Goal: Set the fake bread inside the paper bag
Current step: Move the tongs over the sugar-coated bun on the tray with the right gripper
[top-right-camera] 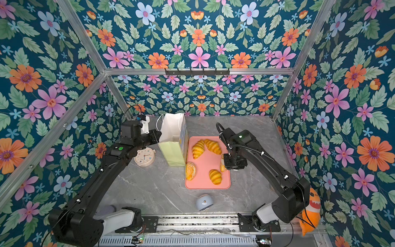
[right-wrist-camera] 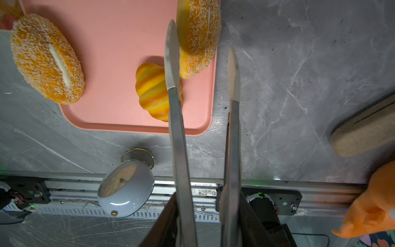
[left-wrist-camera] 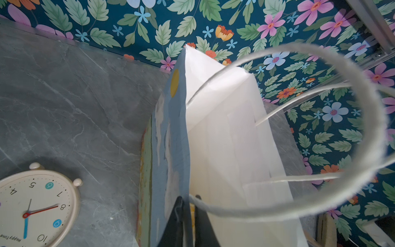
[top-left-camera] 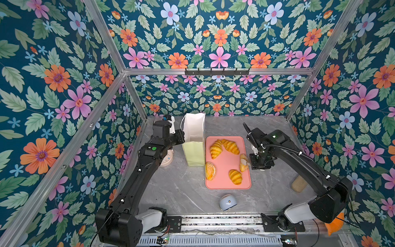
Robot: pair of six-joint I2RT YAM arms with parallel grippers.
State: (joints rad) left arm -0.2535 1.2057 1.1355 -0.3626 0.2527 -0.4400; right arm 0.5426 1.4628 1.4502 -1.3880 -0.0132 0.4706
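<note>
Paper bag (top-left-camera: 193, 139): upright on the grey marble table (top-left-camera: 181, 192), mouth open, just beside the left long edge of the pink tray (top-left-camera: 226, 164), along its far half.

Tan oblong block (top-left-camera: 299, 183): flat on the table, well right of the tray.
Cream alarm clock (top-right-camera: 145, 157): left of the tray, beyond the bag.
Blue-grey alarm clock (top-left-camera: 227, 202): on its side, off the tray's near end.

Fake bread: five pieces seen, all at the tray.
- Left far croissant (top-left-camera: 215, 148) and right far croissant (top-left-camera: 231, 146): tips touching at the tray's far end.
- Near croissant (top-left-camera: 235, 177): by the near right corner.
- Left seeded bun (top-left-camera: 210, 171): straddles the left rim, near half.
- Right seeded bun (top-left-camera: 243, 162): up on edge at the right rim.

Right end effector (right-wrist-camera: 201, 35): over the tray's right rim, jaws narrowly apart around the right seeded bun. One finger (right-wrist-camera: 172, 64) overlaps it; a gap shows on the other side. No clamp seen.

Left end effector (left-wrist-camera: 189, 206): closed tight on the bag's rim, at a blue printed wall on the side away from the tray.
</note>
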